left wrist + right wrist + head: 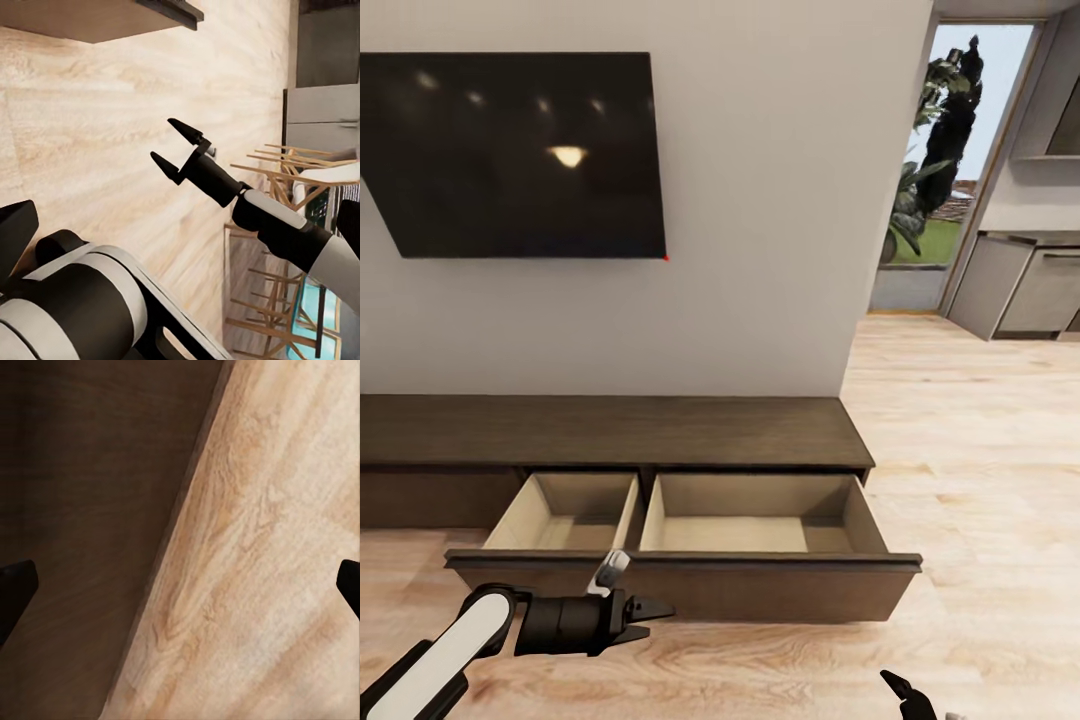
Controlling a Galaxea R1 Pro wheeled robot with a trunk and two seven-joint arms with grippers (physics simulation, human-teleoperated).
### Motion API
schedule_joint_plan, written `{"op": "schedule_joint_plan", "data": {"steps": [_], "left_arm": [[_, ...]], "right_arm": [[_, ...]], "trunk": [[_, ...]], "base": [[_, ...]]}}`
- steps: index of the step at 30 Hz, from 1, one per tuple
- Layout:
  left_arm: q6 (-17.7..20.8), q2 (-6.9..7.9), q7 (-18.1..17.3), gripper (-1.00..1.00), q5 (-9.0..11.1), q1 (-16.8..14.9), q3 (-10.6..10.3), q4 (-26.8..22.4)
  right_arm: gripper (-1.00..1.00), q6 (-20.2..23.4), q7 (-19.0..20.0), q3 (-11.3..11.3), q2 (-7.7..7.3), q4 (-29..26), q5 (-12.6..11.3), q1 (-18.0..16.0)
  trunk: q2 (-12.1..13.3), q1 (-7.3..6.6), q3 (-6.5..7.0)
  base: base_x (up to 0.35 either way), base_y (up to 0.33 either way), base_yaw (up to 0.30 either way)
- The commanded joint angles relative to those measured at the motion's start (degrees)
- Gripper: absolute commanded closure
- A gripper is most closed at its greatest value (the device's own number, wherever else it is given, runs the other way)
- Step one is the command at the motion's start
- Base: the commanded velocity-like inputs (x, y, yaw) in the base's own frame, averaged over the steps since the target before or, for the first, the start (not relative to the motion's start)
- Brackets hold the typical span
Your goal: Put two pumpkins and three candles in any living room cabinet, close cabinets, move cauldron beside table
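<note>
A white wall (760,200) fills most of the head view, with a large dark TV (520,150) mounted on it at upper left. Pale wood floor (960,450) runs along the bottom and off to the right, where a doorway (950,150) opens onto greenery and grey kitchen units (1020,285).

Against the wall stands the cabinet (610,430) — long, low, dark brown. Two of its drawers are pulled out side by side toward the camera: a narrower left drawer (565,510) and a wider right drawer (760,515), both with beige insides in which nothing can be seen.

The left gripper (650,618) hangs just in front of the drawer fronts, near where the two meet, pointing right. Its black fingers are spread wide apart and grip nothing. A small pale piece sits on top of the wrist; what it is cannot be told.

The right gripper (176,146), seen from the left wrist camera, is above the floor with its fingers spread apart and nothing between them. In the head view it shows as a dark tip at the bottom edge. The right wrist camera looks at the floor beside a dark brown panel (82,510) of the cabinet.
</note>
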Motion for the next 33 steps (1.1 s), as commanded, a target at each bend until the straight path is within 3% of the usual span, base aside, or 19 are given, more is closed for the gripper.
{"op": "schedule_joint_plan", "data": {"steps": [1,7,13,24,29,33], "left_arm": [[0.04,0.04,-0.38,-1.00,-0.36,-0.06,-0.07,0.01],[0.03,0.02,-0.29,-1.00,-0.41,-0.06,-0.13,0.01],[-0.01,-0.07,2.09,-1.00,-0.53,-0.06,-0.04,0.01],[-0.23,-0.23,12.80,-1.00,-0.57,-0.14,0.19,0.81],[-0.36,-1.41,16.88,-1.00,-0.71,-0.33,0.41,3.11],[-0.70,-1.59,21.78,-1.00,-2.65,-0.55,5.16,5.02]], "right_arm": [[-1.00,0.38,0.12,-0.20,0.01,0.00,-0.31,-0.01],[-1.00,0.31,0.16,-0.20,-0.02,0.01,-0.31,-0.04],[-1.00,0.28,0.11,-0.20,0.03,-0.03,-0.31,-0.03],[-1.00,-4.66,-0.63,0.05,0.42,-0.07,-0.22,0.01],[-1.00,-7.53,-0.68,0.14,0.47,-0.05,0.06,0.01],[-1.00,-8.89,-0.78,0.22,0.48,-0.01,2.81,0.01]], "trunk": [[0.39,-0.23,0.13],[2.80,-1.55,1.21],[5.21,-2.87,2.29],[9.62,-5.29,4.26],[11.62,-6.38,5.16],[13.23,-7.26,5.88]], "base": [[0.000,0.000,0.072],[0.000,0.000,0.073],[0.000,0.000,0.072],[0.000,0.000,0.071],[0.000,0.000,0.020],[0.000,0.000,0.002]]}}
